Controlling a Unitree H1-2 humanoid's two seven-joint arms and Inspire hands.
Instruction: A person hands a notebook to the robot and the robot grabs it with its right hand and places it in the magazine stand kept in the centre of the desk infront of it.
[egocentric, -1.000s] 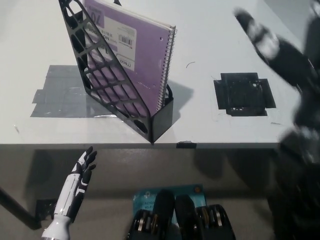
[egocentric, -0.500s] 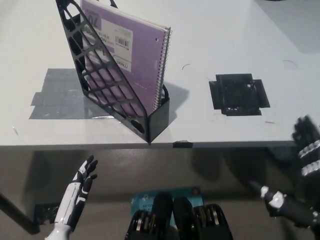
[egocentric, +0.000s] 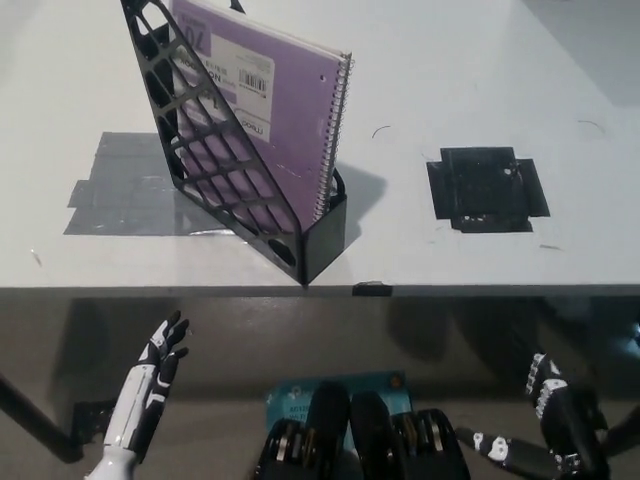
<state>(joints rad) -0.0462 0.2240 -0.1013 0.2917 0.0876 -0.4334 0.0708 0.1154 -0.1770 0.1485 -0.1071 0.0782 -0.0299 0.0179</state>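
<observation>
At the lower left, below the front edge of the worktop (egocentric: 480, 90), the white left robot hand (egocentric: 160, 355) hangs with its fingers spread apart and nothing in it. Above it on the pale worktop lies a grey taped patch (egocentric: 120, 195), partly covered by the magazine stand (egocentric: 235, 190).

The magazine stand is black with a lattice side, tall at the back and sloping down to a low front wall that sits near the worktop's front edge. The notebook (egocentric: 290, 110) stands inside it, purple-covered and upright with a slight lean, its spiral binding facing right and running down toward the stand's low front. A white label with a barcode shows on the cover near the top. The upper right part of the notebook rises clear above the stand's sloping side.

Further right, well apart from the stand, a black taped square (egocentric: 487, 188) is stuck to the worktop. A small black tab (egocentric: 372, 290) sits on the worktop's front edge, between the stand and the square.

At the lower right, below the worktop, the black right robot hand (egocentric: 555, 415) is empty, its fingers loosely apart and pointing upward, far from the notebook.
</observation>
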